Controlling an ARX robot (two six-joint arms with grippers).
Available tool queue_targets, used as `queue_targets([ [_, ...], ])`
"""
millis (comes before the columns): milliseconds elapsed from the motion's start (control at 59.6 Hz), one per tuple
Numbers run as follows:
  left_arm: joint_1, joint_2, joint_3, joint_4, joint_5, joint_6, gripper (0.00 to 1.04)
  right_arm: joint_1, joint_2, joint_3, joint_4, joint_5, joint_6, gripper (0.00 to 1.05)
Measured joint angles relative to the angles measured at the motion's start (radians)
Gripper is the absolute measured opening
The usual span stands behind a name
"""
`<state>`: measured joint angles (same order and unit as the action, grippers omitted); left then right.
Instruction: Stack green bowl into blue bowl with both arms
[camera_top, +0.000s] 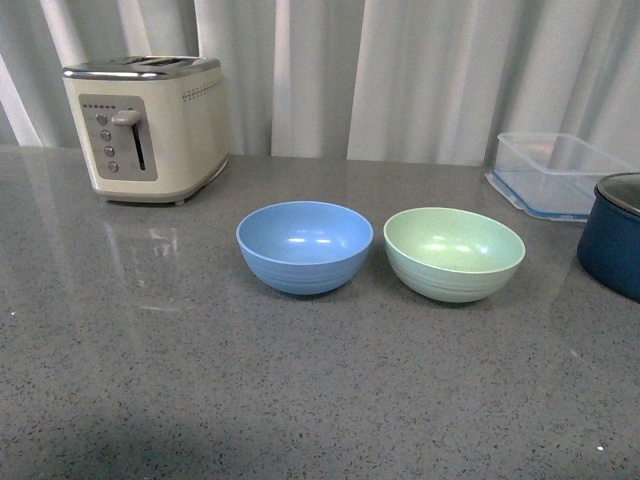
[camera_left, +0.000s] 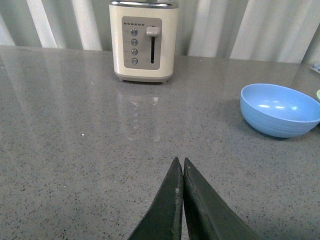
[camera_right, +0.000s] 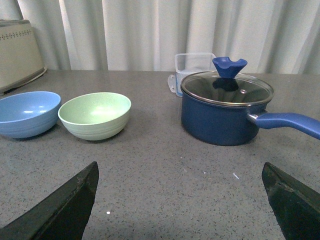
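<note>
The blue bowl (camera_top: 304, 246) and the green bowl (camera_top: 454, 253) sit side by side on the grey counter, both upright and empty, the green one to the right. Neither arm shows in the front view. In the left wrist view my left gripper (camera_left: 180, 161) is shut with nothing between its fingers, low over bare counter, and the blue bowl (camera_left: 279, 109) lies well off to one side ahead of it. In the right wrist view my right gripper (camera_right: 180, 170) is wide open and empty, with the green bowl (camera_right: 95, 115) and blue bowl (camera_right: 26, 113) ahead of one finger.
A cream toaster (camera_top: 150, 125) stands at the back left. A clear plastic container (camera_top: 555, 172) sits at the back right. A dark navy pot (camera_right: 227, 107) with a glass lid and a long handle stands right of the green bowl.
</note>
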<state>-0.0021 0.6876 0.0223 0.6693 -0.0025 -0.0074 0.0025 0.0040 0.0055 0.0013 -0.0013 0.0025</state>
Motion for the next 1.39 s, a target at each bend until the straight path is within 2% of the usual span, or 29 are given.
queue_targets([
  [655, 0.000, -0.399, -0.001, -0.377, 0.000, 0.000, 0.04, 0.000, 0.000, 0.000, 0.000, 0.000, 0.000, 0.95],
  [1074, 0.000, -0.517, -0.001, -0.495, 0.000, 0.000, 0.04, 0.000, 0.000, 0.000, 0.000, 0.000, 0.000, 0.95],
  [1175, 0.000, -0.657, -0.001, -0.661, 0.001, 0.000, 0.04, 0.000, 0.000, 0.000, 0.000, 0.000, 0.000, 0.95],
  [1343, 0.000, -0.683, -0.001, -0.668, 0.000, 0.000, 0.04, 0.000, 0.000, 0.000, 0.000, 0.000, 0.000, 0.95],
  [1393, 0.000, -0.684, -0.001, -0.668, 0.000, 0.000, 0.12, 0.000, 0.000, 0.000, 0.000, 0.000, 0.000, 0.95],
])
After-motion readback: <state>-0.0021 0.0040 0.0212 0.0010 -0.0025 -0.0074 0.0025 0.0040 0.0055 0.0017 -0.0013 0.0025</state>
